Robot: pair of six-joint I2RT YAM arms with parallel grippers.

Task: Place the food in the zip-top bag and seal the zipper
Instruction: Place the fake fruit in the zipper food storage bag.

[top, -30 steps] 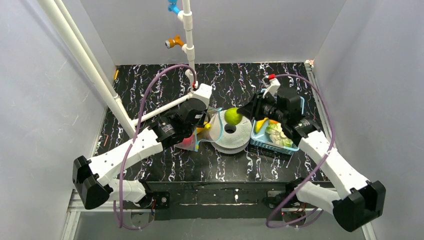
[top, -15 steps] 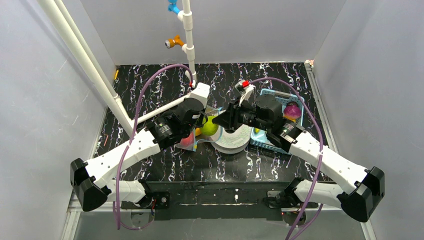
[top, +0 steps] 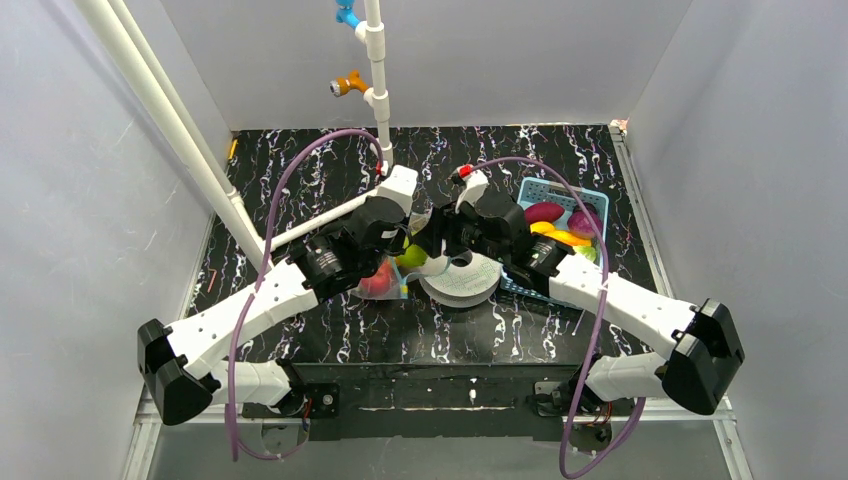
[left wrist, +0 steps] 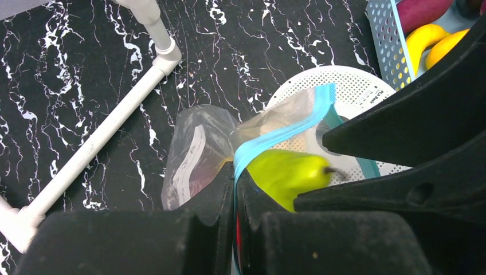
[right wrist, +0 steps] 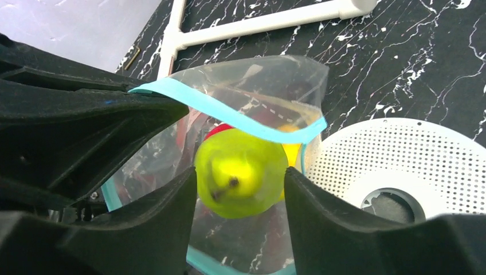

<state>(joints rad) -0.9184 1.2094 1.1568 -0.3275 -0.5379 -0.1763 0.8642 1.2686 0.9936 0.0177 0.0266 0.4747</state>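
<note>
My left gripper (left wrist: 235, 172) is shut on the teal-blue zipper (left wrist: 286, 129) and holds the mouth of the clear zip-top bag (right wrist: 258, 91) open. The green pear (right wrist: 240, 180) sits blurred in that mouth, between the parted fingers of my right gripper (right wrist: 239, 175). From the left wrist, a sliver of gap shows between the pear (left wrist: 281, 172) and one right finger. In the bag lie a red apple (top: 375, 282) and a yellow-orange piece (right wrist: 292, 152). From above, both grippers meet over the pear (top: 412, 257).
A light-blue basket (top: 535, 186) at the right holds a purple eggplant (top: 543, 211), a yellow banana (top: 565, 237) and other toy food. A white perforated disc (top: 465, 278) lies under the right arm. A white pipe frame (top: 300, 230) crosses the table behind the bag.
My right gripper carried the pear leftward from above the disc to the bag's mouth and its fingers have spread. The left gripper kept its hold on the zipper.
</note>
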